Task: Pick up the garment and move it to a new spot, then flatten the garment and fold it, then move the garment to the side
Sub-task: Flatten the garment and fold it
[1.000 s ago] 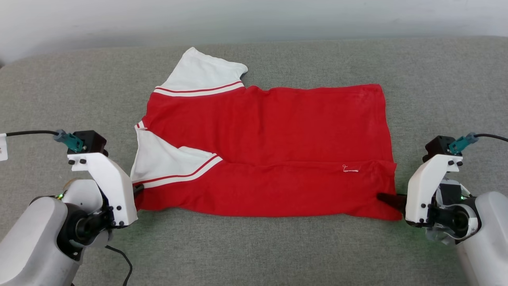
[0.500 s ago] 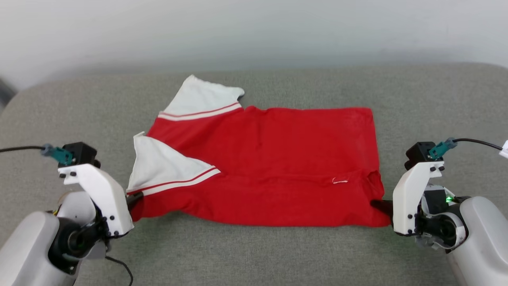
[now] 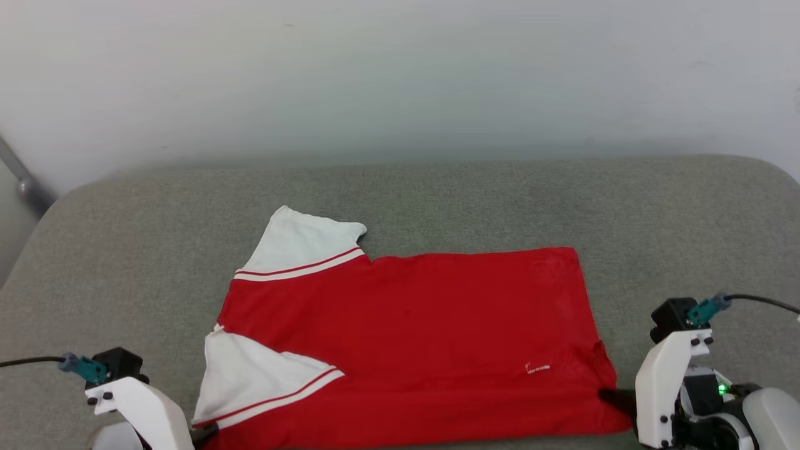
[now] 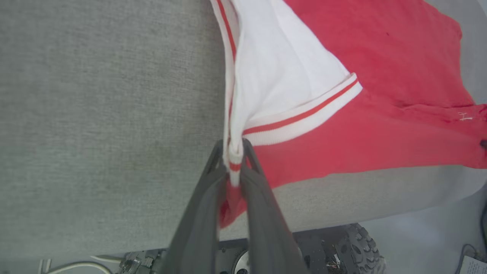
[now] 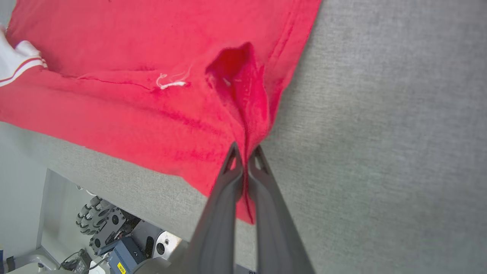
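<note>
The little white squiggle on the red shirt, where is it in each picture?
Head view: white squiggle at lower right, on the garment.
Left wrist view: far right edge.
Right wrist view: upper middle, left of centre.
Shared landmark: the striped white sleeve.

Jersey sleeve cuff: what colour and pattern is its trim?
Jersey sleeve trim: white with one thin red stripe along it; clearest in the left wrist view.
</note>
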